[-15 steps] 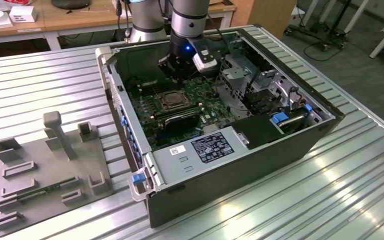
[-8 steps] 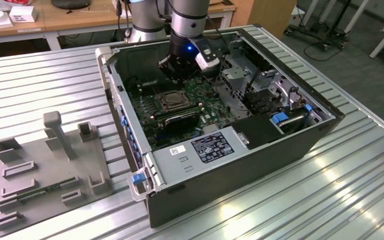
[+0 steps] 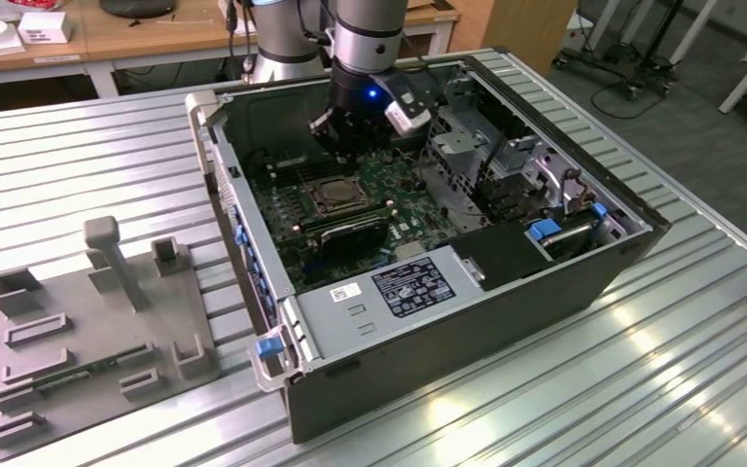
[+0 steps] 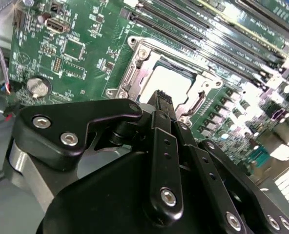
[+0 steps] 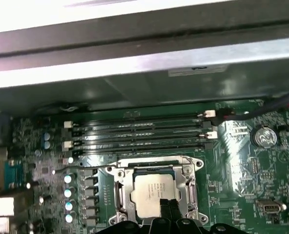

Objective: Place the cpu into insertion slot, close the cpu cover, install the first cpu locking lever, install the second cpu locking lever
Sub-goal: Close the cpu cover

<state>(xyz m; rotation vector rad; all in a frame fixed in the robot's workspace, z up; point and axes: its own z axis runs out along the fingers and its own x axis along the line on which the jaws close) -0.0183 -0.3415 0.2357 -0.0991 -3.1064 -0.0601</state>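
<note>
cpu [image 5: 154, 195] in insertion slot [image 5: 149, 171], cpu cover [image 5: 119, 192] down

The cpu [image 5: 152, 194] has a pale silvery-grey metal top, smooth and satin. Around the cpu, the cpu cover [image 5: 119, 189] is bare bright metal with glints. The circuit board [image 5: 237, 161] under the cpu is glossy green, and the memory slots [image 5: 139, 132] beside the cpu are black plastic. Just over the cpu, the gripper [image 4: 160, 96] is matt black with shiny screw heads. Well apart from the cpu, the table [image 3: 685, 370] is ribbed, reflective metal.
</note>
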